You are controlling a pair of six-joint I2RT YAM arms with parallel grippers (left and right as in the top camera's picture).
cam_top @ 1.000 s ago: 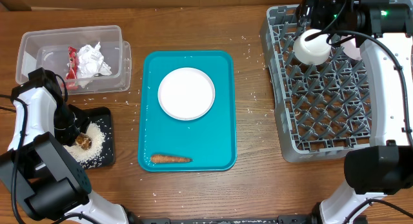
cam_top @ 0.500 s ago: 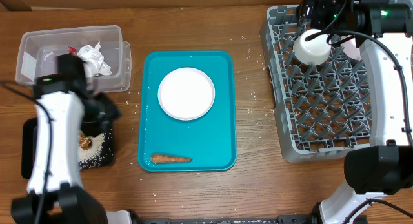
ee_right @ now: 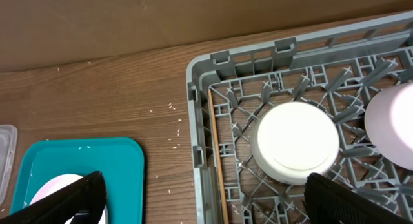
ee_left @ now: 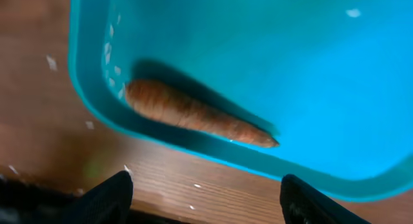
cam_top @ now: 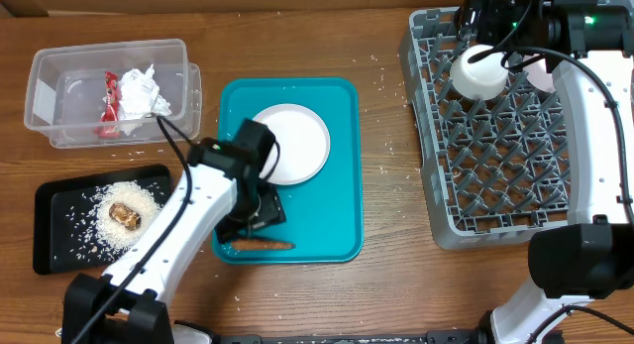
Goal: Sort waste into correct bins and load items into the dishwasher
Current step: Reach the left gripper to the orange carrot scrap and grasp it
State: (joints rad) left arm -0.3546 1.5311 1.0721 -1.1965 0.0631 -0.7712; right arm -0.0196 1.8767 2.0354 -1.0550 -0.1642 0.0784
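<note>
A carrot (cam_top: 263,244) lies at the front edge of the teal tray (cam_top: 337,136); the left wrist view shows the carrot (ee_left: 193,113) close below. My left gripper (cam_top: 260,210) hovers over it, open and empty. A white plate (cam_top: 297,136) sits on the tray's far half. My right gripper (cam_top: 474,22) is open above the far-left corner of the grey dishwasher rack (cam_top: 495,136), over an upturned white bowl (cam_top: 479,71). The bowl (ee_right: 297,141) and a pink cup (ee_right: 393,124) show in the right wrist view.
A clear bin (cam_top: 59,111) with crumpled paper and wrappers stands at the far left. A black tray (cam_top: 59,200) with rice and a brown food piece lies in front of it. Rice grains are scattered on the wooden table.
My left arm has swung right from the black tray to the teal tray, stopping over the carrot. The right arm has not moved.
</note>
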